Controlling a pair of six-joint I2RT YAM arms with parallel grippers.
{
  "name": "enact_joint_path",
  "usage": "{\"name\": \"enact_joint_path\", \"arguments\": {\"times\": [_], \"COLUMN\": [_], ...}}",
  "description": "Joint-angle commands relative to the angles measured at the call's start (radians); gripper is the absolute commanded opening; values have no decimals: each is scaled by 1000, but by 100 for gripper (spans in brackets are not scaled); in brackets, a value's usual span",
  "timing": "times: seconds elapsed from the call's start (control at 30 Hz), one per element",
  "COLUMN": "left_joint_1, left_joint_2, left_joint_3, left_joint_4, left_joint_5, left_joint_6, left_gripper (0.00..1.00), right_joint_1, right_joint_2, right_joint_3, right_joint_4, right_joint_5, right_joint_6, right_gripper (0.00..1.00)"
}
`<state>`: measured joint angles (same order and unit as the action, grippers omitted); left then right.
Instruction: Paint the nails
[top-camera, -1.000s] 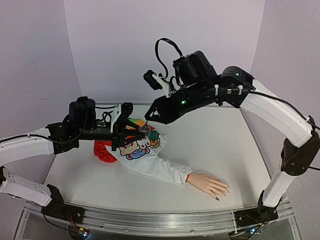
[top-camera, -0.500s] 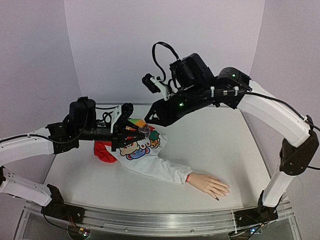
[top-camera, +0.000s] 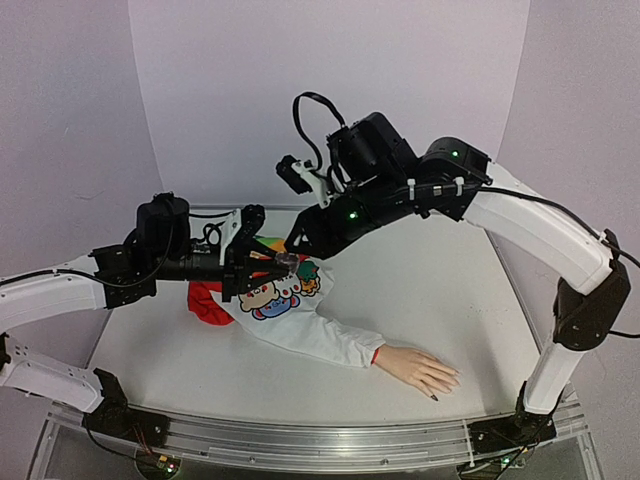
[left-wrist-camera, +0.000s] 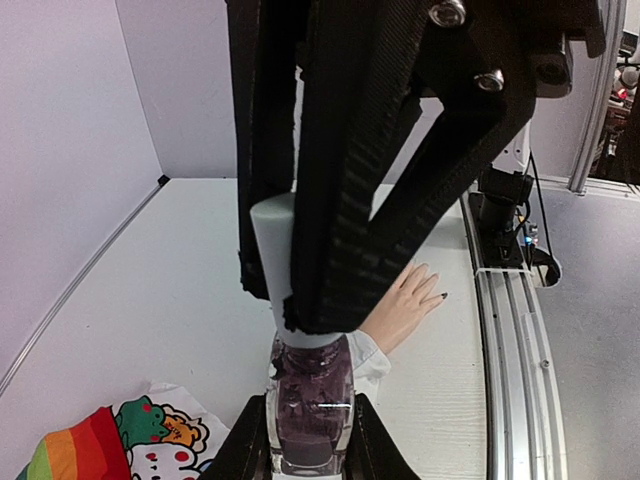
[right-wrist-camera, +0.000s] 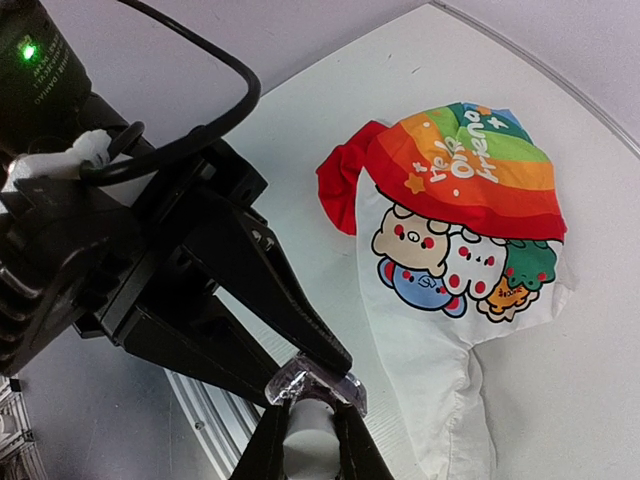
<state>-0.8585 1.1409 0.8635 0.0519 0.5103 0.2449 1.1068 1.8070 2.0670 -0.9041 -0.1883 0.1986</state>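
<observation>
Here left claw (left-wrist-camera: 310, 440) clamps bottle (left-wrist-camera: 312, 395), right claw (right-wrist-camera: 308, 442) pinches cap (left-wrist-camera: 272, 240); nails (left-wrist-camera: 443, 296) mostly indiscernible.

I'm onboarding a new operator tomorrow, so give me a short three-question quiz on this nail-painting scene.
1. True or false: the left end effector is shut on the small clear glass bottle of dark purple polish.
2. The right end effector grips: A) the pale cylindrical bottle cap, B) the mannequin's wrist, C) nothing.
3. Fill in: on the pale flesh-coloured mannequin hand, ___ nail looks dark.
Key: 1 true; 2 A; 3 one.
</observation>
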Motion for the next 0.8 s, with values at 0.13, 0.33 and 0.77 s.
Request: {"name": "enact_joint_path", "arguments": {"times": [0.13, 0.33, 0.77], "left_joint_1": [-2, -4, -32], "left_joint_2": [-38, -33, 113], "left_joint_3": [36, 8, -5], "left_joint_4": [77, 202, 390], "left_joint_5": [-114, -363, -644], "left_joint_6": [-22, -52, -96], "left_gripper": [0, 0, 0], "right_joint_1": [40, 56, 54], "right_joint_2": [66, 145, 286], "right_joint_3": [47, 51, 263], "right_joint_4": [-7, -7, -9], "right_joint_5": [115, 329, 462], "right_joint_6": [35, 290, 581], "right_gripper": [0, 0, 11]}}
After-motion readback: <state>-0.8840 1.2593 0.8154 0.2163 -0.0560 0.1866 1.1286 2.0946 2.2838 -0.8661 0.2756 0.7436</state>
